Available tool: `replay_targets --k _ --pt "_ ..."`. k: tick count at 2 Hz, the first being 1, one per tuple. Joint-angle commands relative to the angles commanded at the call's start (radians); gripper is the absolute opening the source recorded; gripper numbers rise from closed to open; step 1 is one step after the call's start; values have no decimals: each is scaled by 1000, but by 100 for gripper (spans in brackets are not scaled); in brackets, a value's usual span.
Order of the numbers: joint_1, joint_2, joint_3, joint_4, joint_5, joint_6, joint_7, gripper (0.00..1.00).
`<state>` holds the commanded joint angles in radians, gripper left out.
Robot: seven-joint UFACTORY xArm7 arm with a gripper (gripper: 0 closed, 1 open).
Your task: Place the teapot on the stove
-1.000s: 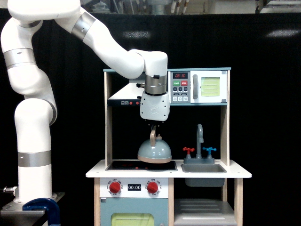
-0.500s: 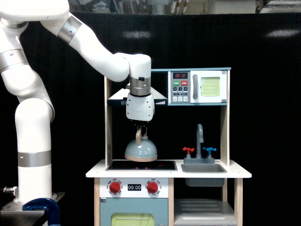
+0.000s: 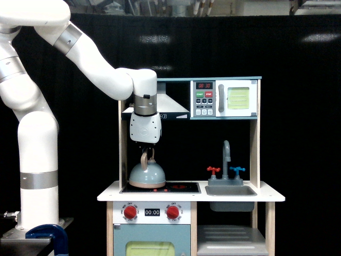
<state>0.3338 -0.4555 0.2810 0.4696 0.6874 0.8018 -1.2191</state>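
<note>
Teapot: the teapot [image 3: 146, 176] is a squat, dome-shaped, pale blue-grey toy with a tan wooden base rim and an arched tan handle rising from its top; it stands upright.
Teapot position: it is over the left end of the stove [image 3: 178, 187], near the counter's left edge; its base rim is level with the black surface, but whether it actually rests there or hangs just above cannot be told.
Stove: a flat black rectangle with red burner marks, set into the left half of the white counter [image 3: 277, 196], with bare cooktop showing to the teapot's right.
Gripper: the gripper [image 3: 146, 150] points down at a tilt from the white wrist housing, its dark fingers closed narrowly on the top of the tan handle.
Arm: the white arm [image 3: 90, 64] reaches in from the exterior view's left.
Knobs: two red knobs [image 3: 130, 212] sit on the front panel below the stove, ringed by small print with "OFF" readable.
Timer: a small display [image 3: 152, 212] between the knobs reads "00:00".
Microwave: the toy microwave [image 3: 225, 98] on the upper shelf shows "08:30" in red, with a green START and a red STOP button.
Sink: a grey basin [image 3: 230, 190] with a grey faucet and red and blue taps occupies the counter's right half.
</note>
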Motion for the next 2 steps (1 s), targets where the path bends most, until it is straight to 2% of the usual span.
replay_targets --k 1,2 --pt "43 19 22 2 13 -39 43 0" --pt "50 3 1 -11 5 -31 37 100"
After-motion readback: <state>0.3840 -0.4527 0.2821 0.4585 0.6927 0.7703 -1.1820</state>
